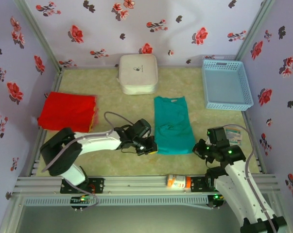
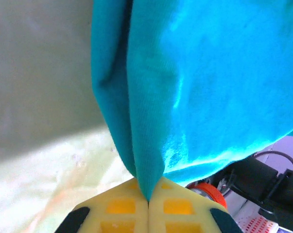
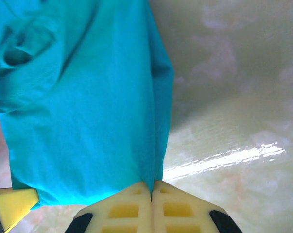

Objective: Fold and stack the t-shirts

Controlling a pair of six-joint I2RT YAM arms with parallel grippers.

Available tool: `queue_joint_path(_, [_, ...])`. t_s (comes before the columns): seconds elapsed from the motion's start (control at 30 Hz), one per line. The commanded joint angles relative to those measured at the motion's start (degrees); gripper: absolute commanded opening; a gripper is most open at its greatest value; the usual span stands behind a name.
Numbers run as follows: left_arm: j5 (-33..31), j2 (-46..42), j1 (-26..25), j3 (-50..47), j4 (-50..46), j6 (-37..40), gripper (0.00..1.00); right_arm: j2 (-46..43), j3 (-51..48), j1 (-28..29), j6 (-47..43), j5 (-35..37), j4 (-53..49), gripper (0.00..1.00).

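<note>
Leaving the folded bright red cloth t-shirt (image 1: 67, 112) at the left edge of the pale mottled table (image 1: 112, 97). Clamping the left gripper (image 2: 147, 199) on the near-left hem corner of the teal cloth t-shirt (image 1: 173, 126) lying mid-table, and the right gripper (image 3: 151, 196) on the near-right corner. Could lose a thin pinch or skew the fold if lifted unevenly. Reaching low, forearms converging inward.

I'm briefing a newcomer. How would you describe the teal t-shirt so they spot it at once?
Find the light-blue basket in the far right corner; left of it and nearer the arms, the teal t-shirt lies mid-table. The left gripper and right gripper each pinch a near corner, and its colour separates it from the red t-shirt at left.
</note>
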Motion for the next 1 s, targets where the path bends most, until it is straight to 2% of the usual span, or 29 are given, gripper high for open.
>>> queue_joint_path(0.0, [-3.7,-4.6,-0.2,4.2,-10.1,2.8,0.0,-0.5,5.2,0.4,0.5,0.9,-4.6,0.0])
queue_joint_path(0.2, [-4.5,-7.0,0.1,10.0,-17.5,4.6,0.0,2.7,10.8,0.4,0.5,0.5,-3.4,0.0])
queue_joint_path(0.4, [-7.3,-10.7,0.2,12.6,-20.5,4.3,0.0,3.3,15.2,0.5,0.8,1.8,-4.0,0.0])
queue_joint_path(0.6, [-7.5,-10.6,1.0,15.2,-20.3,4.9,0.0,6.2,18.2,0.5,0.5,2.2,-1.8,0.0])
queue_joint_path(0.97, [-5.7,-7.9,8.3,19.2,-20.5,9.2,0.0,16.3,20.7,0.2,-1.1,2.6,7.9,0.0])
